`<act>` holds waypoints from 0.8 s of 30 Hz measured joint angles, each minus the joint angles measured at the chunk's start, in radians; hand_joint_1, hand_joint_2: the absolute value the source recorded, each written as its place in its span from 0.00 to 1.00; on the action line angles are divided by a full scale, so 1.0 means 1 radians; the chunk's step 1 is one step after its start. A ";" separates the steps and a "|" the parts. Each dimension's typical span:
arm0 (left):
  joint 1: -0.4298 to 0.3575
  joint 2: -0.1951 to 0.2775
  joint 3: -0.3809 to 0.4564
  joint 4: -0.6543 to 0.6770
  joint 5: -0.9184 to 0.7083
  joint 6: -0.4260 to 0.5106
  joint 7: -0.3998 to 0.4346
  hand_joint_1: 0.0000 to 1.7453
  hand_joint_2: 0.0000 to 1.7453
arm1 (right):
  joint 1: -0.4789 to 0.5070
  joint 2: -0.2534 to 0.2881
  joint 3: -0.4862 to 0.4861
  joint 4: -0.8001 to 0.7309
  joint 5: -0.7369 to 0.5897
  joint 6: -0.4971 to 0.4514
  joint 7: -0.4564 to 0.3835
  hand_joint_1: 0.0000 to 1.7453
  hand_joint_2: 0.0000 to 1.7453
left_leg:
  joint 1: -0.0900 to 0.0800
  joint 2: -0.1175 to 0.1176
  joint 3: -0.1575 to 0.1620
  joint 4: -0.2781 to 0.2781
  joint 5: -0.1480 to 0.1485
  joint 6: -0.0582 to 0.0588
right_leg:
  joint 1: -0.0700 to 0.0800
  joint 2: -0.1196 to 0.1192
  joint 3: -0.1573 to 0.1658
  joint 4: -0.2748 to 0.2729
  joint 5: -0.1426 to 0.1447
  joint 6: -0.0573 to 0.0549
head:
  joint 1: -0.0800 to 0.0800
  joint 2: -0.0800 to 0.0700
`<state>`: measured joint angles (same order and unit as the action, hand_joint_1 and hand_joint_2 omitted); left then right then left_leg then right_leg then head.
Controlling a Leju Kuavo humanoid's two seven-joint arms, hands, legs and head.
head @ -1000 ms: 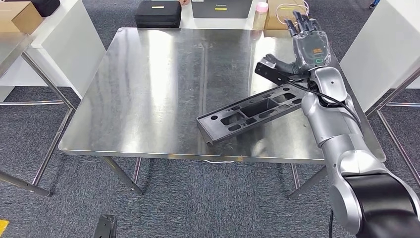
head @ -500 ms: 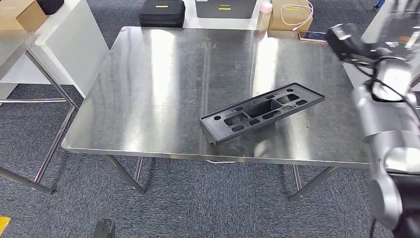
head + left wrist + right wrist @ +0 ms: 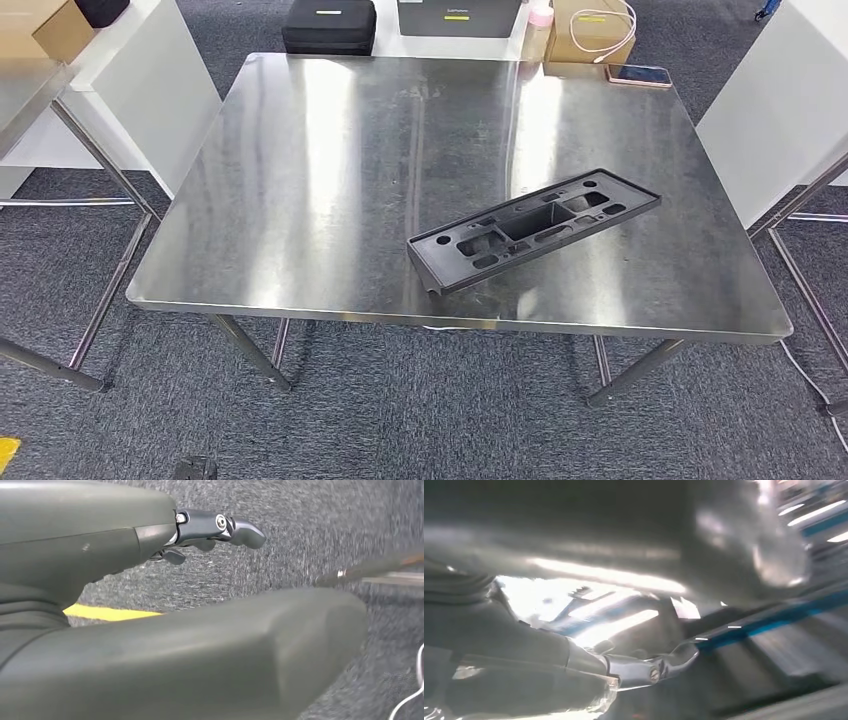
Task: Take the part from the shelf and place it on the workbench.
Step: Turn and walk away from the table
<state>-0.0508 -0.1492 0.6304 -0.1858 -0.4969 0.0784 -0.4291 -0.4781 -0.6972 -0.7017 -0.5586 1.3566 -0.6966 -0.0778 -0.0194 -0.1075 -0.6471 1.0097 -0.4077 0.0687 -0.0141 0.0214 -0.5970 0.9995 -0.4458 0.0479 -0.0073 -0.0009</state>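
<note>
Placement step judged done: long black plastic part with rectangular cut-outs (image 3: 533, 231) lying flat and at a slant on the shiny stainless-steel workbench (image 3: 330, 170), right of centre, near end close to the near edge, far end angled toward the right side. Nothing touching it. Next move, as a judgement only: nothing more than keeping both arms away from the bench so the part is not nudged; at most a check that it sits fully on the top and not over the lip, which looks to be the case.

Left hand (image 3: 150, 600) seen from its wrist camera, hanging over grey carpet with a yellow floor line (image 3: 107, 613) beyond it; thick grey thumb across the near field, dark fingers (image 3: 220, 527) stretched out and apart from the thumb, nothing between them, so spread and empty.

Right hand (image 3: 574, 665) seen from its wrist camera in a blurred, glare-washed picture; one finger (image 3: 664, 667) extended, no object visible in it, but whether spread or curled cannot be told.

Beyond the far edge: black case (image 3: 328, 25), cardboard box (image 3: 590, 25), phone (image 3: 638, 74) on the far-right corner.
</note>
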 joint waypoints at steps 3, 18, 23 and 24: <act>-0.003 -0.004 0.036 0.000 -0.040 -0.002 0.005 0.00 0.00 | 0.069 0.074 -0.251 -0.059 0.035 -0.001 -0.101 0.00 0.00 | -0.001 0.000 0.001 0.000 0.000 0.000 | 0.000 0.000 0.001 0.000 0.000 0.001 | 0.000 0.000; -0.023 -0.030 0.094 0.000 -0.199 0.029 0.138 0.00 0.00 | 0.290 0.545 -0.798 -0.216 0.034 -0.001 -0.080 0.00 0.00 | 0.000 0.012 0.012 -0.001 -0.006 -0.005 | 0.001 0.010 0.007 -0.001 -0.004 -0.001 | -0.001 0.000; -0.025 -0.035 0.097 0.000 -0.236 0.051 0.171 0.00 0.00 | 0.316 0.677 -0.812 -0.170 0.118 -0.001 -0.016 0.00 0.00 | 0.000 0.018 0.015 -0.001 -0.007 -0.007 | 0.001 0.016 0.007 -0.001 -0.004 -0.001 | -0.001 0.000; -0.025 -0.036 0.097 0.000 -0.240 0.055 0.174 0.00 0.00 | 0.318 0.691 -0.812 -0.152 0.132 -0.001 -0.006 0.00 0.00 | 0.000 0.018 0.015 -0.001 -0.007 -0.007 | 0.001 0.016 0.007 -0.001 -0.004 -0.001 | -0.001 0.000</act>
<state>-0.0759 -0.1851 0.7271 -0.1858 -0.7370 0.1330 -0.2554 -0.1605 -0.0058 -1.5137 -0.7110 1.4886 -0.6977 -0.0837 -0.0191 -0.0897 -0.6319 1.0088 -0.4151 0.0618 -0.0132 0.0375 -0.5898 0.9986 -0.4500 0.0467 -0.0079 -0.0008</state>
